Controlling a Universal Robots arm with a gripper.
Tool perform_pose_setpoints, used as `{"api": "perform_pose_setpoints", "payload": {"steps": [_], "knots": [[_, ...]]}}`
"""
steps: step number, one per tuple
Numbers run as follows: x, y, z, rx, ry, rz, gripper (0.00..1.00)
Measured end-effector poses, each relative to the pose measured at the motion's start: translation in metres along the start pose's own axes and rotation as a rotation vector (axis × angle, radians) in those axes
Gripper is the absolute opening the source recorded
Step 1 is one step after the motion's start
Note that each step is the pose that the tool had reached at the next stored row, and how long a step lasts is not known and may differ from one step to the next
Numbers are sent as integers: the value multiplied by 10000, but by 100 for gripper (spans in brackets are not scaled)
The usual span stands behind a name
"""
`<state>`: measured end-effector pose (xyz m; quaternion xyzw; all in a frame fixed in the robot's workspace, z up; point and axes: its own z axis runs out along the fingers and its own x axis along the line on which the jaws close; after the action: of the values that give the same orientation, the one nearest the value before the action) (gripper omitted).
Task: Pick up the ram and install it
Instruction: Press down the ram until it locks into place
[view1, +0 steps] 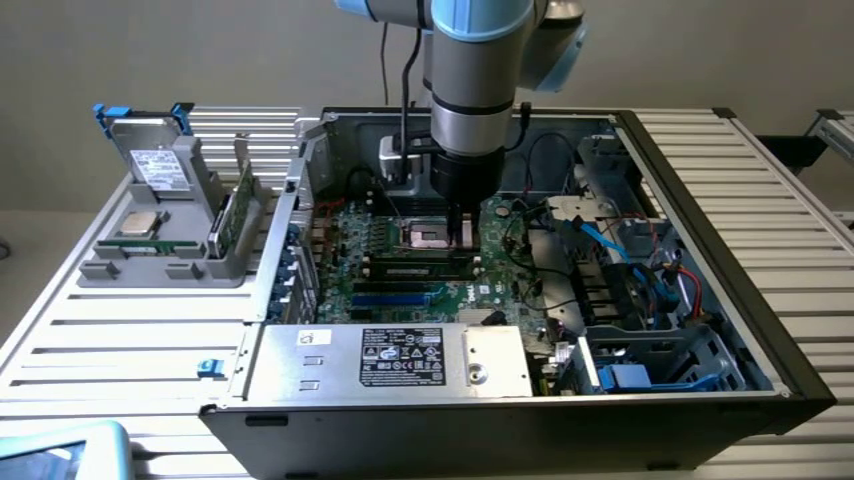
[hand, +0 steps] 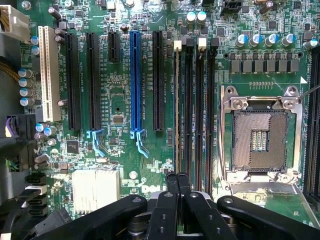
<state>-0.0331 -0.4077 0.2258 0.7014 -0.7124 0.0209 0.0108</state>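
Fingers first: in the exterior view the gripper (view1: 461, 232) hangs straight down inside the computer case (view1: 694, 200), low over the middle of the motherboard (view1: 400, 292), just beside the square chip socket (view1: 434, 237). In the wrist view the gripper (hand: 177, 176) has its two fingers (hand: 171, 186) pressed tight together, with nothing held between them. The ram (hand: 176, 110) stands on its edge in the long black slot nearest the blue slot (hand: 135, 80), and the finger tips sit at one end of it, touching it or just above; I cannot tell which. It looks like the push-in step. To do it well, the push should go straight down on the thin top edge, in line with the slot, not leaning to either side, so both ends sink evenly
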Motion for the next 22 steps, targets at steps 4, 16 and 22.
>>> {"api": "perform_pose_setpoints", "payload": {"steps": [4, 16, 22], "knots": [[-2, 4, -14, 7, -19, 1, 11], [5, 94, -87, 2, -73, 1, 11], [7, 258, -90, 2, -106, 2, 11]]}}
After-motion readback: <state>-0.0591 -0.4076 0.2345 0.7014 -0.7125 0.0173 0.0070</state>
